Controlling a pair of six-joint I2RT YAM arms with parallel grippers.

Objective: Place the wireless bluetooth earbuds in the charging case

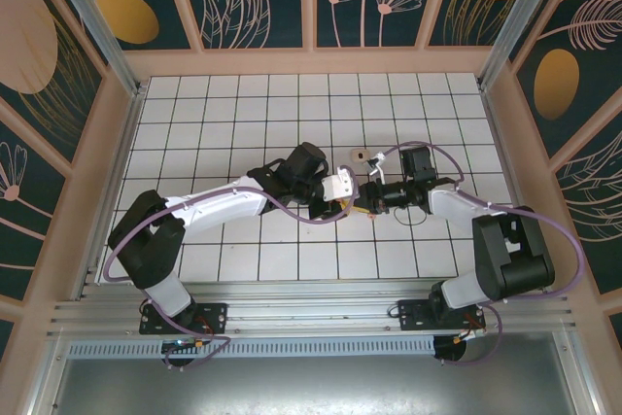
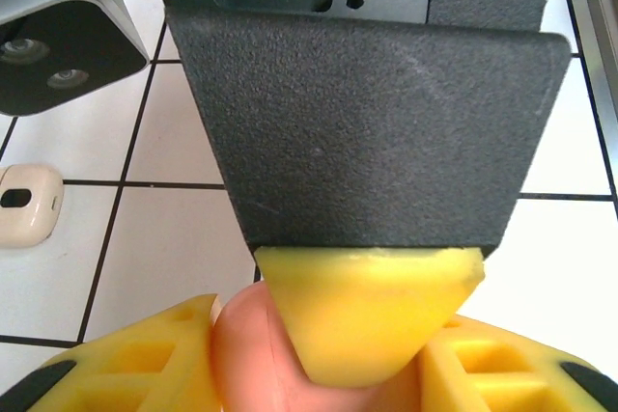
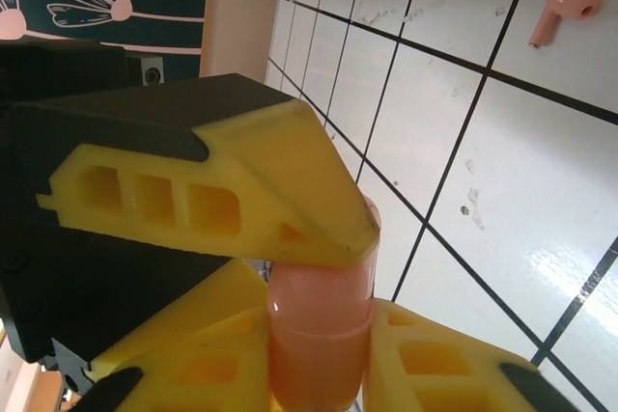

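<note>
The charging case [image 3: 323, 325] is a salmon-pink rounded shell with a seam round it, held up off the tiles where the two arms meet. My right gripper [image 3: 319, 359] is shut on it, a yellow finger pressing each side. My left gripper [image 2: 323, 364] is opening around the case [image 2: 246, 354], set crosswise to it, and one of its fingers [image 3: 222, 190] lies across the case's top. In the top view the left gripper [image 1: 342, 203] and right gripper [image 1: 374, 201] are tip to tip. One pale pink earbud [image 3: 560, 2] lies on a white tile.
A cream-white rounded piece with a dark slot [image 2: 24, 202] lies on the tiles, also seen just beyond the grippers [image 1: 362, 155]. The white grid floor [image 1: 243, 104] is walled by pink frames and patterned panels. An aluminium rail [image 1: 311, 313] runs along the near edge.
</note>
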